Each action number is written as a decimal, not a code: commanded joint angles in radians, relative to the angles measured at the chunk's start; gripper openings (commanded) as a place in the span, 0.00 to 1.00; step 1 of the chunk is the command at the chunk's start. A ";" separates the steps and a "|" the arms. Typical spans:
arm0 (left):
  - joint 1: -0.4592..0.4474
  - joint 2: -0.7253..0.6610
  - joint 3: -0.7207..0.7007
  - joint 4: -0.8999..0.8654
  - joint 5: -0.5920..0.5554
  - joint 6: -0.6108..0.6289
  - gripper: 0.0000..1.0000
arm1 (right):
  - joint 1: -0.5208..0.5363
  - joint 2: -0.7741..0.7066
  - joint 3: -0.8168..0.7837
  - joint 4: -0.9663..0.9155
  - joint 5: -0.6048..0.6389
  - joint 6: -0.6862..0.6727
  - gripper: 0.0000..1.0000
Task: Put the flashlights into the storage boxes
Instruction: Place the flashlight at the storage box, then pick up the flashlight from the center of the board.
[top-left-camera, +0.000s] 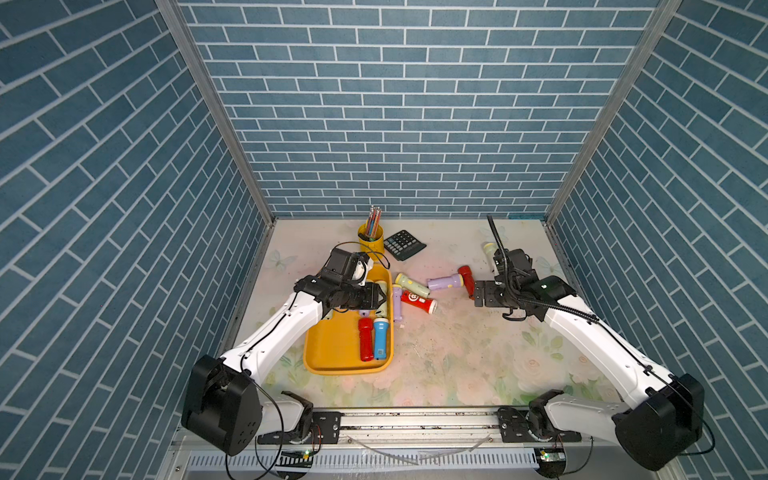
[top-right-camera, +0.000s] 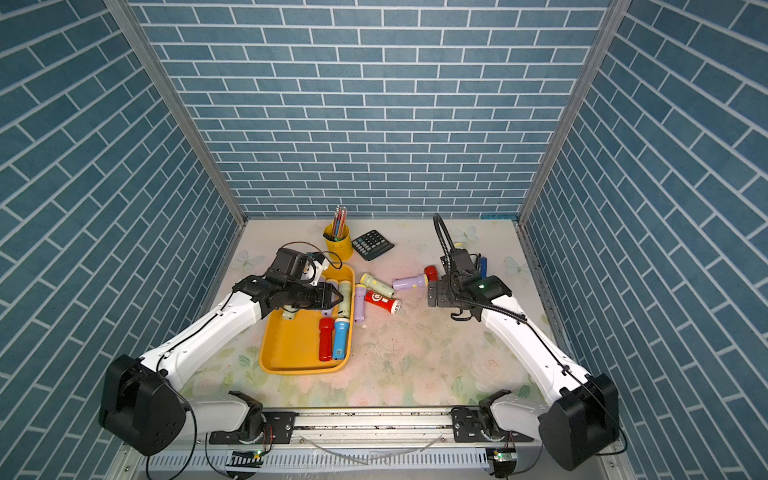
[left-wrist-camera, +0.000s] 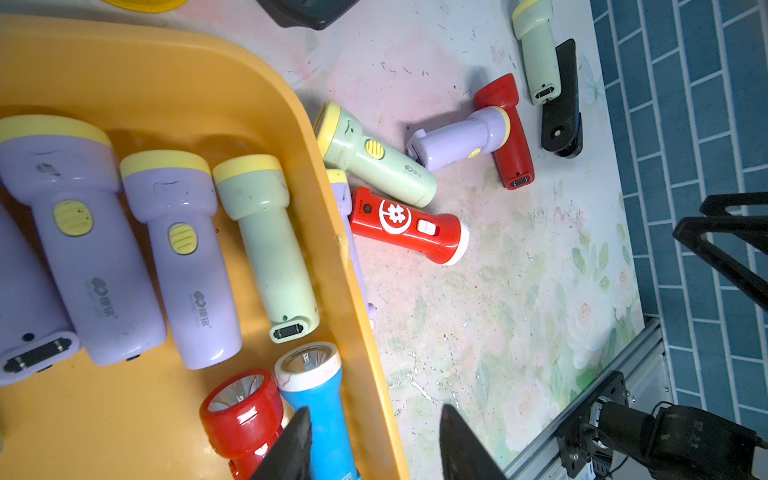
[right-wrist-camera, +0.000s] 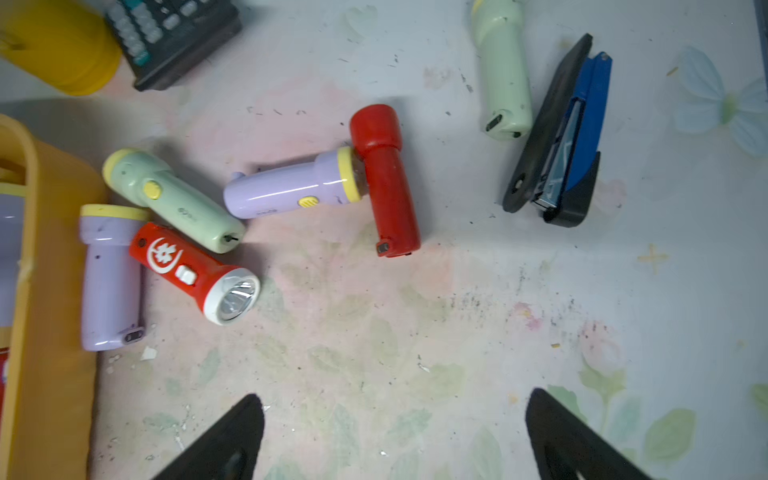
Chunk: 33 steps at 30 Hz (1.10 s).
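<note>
The left arm (top-left-camera: 286, 328) rises from the front left corner of the table (top-left-camera: 457, 357) and bends over the orange-yellow tray (top-left-camera: 332, 353). Its wrist is tilted, so the left gripper (top-left-camera: 381, 296) points mostly down, slanting toward the right edge, above the tray's far half. In the left wrist view its fingers (left-wrist-camera: 291, 444) stand partly apart and hold nothing. The right arm (top-left-camera: 582, 332) reaches in from the front right corner. The right gripper (right-wrist-camera: 395, 444) points mostly down, slanting toward the left edge, spread wide and empty above bare table. The tray lies near the left edge, its long axis running front to back. Inside it a red flashlight (top-left-camera: 365, 338) and a blue flashlight (top-left-camera: 380, 338) lie side by side along that axis, heads toward the back edge. Farther back, three lilac flashlights (left-wrist-camera: 83, 241) and a pale green flashlight (left-wrist-camera: 266, 245) lie in a row the same way. On the table, a rim-side lilac flashlight (right-wrist-camera: 110, 278) lies just beside the tray's right rim and parallel to it, head toward the back. An emblem red flashlight (right-wrist-camera: 191, 270) touches it and points its white-rimmed head toward the front right. A diagonal green flashlight (right-wrist-camera: 170, 199) has its head toward the back left. A crosswise lilac flashlight (right-wrist-camera: 291, 187) points at the right edge, its head touching a plain red flashlight (right-wrist-camera: 386, 183) that lies front to back, head toward the back. A far green flashlight (right-wrist-camera: 503, 70) lies near the back right corner beside the stapler (right-wrist-camera: 573, 137).
</note>
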 joint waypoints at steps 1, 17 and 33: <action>-0.004 0.029 0.041 0.011 0.013 0.013 0.51 | -0.040 0.082 0.092 -0.104 0.021 -0.104 0.99; -0.017 0.229 0.222 0.010 0.062 0.028 0.50 | -0.234 0.549 0.458 -0.163 0.044 -0.258 0.94; -0.020 0.476 0.474 -0.054 0.070 0.047 0.50 | -0.344 0.968 0.844 -0.213 -0.097 -0.311 0.71</action>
